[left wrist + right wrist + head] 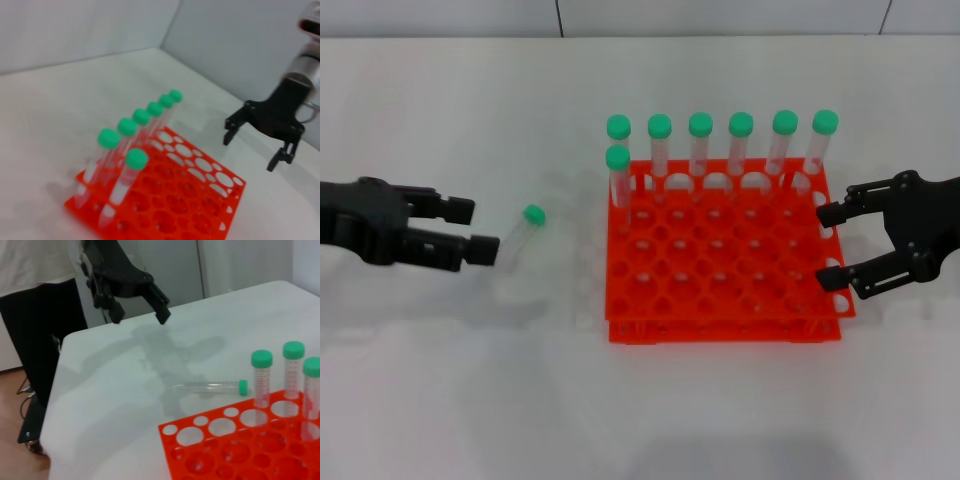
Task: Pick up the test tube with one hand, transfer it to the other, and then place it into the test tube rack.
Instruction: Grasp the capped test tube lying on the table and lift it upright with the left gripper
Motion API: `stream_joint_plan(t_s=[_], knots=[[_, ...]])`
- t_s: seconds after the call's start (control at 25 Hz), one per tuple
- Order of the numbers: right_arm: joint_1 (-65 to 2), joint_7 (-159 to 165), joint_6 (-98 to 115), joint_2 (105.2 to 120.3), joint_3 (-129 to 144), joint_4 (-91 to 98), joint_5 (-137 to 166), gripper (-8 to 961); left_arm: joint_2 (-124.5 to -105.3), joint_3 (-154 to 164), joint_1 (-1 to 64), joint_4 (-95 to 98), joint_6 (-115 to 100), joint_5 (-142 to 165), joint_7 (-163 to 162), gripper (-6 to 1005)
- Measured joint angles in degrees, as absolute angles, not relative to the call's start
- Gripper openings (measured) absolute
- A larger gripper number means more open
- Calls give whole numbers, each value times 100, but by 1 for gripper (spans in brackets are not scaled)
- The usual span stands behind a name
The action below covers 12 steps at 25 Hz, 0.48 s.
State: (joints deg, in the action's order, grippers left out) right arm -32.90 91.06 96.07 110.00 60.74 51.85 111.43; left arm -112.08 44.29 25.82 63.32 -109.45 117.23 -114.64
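The test tube lies on its side on the white desk, green cap toward the test tube rack, apart from the rack's left edge and just ahead of the left pincer. That pincer hovers with its fingers spread and nothing between them, lined up with the tube's closed end. Over on the far side, the right pincer waits beside the rack's right edge, jaws wide apart and empty too. The tube looks light, stiff and smooth, a clear plastic cylinder that will likely roll at a nudge and could slip in a loose grip; the barrel's middle seems the best place to take hold, leaving the capped end free for the handover. The rack holds seven green-capped tubes standing upright: six along the back row and one in the next row at the left corner. Every other hole is open, so there are plenty of places for this one.
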Motion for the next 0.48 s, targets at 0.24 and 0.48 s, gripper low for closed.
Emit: stream_joint_plan(t_s=[0.24,0.48], knots=[[-3286,9101,9538,11018,6077,5186,11148,827,-11081,4496,2782,6940,-11154,12374,-13004,875],[-3312,9099,9452,11092,6090,5185,11302,826,-11029,4852,3168,6969,-11159,13444,-13577,875]])
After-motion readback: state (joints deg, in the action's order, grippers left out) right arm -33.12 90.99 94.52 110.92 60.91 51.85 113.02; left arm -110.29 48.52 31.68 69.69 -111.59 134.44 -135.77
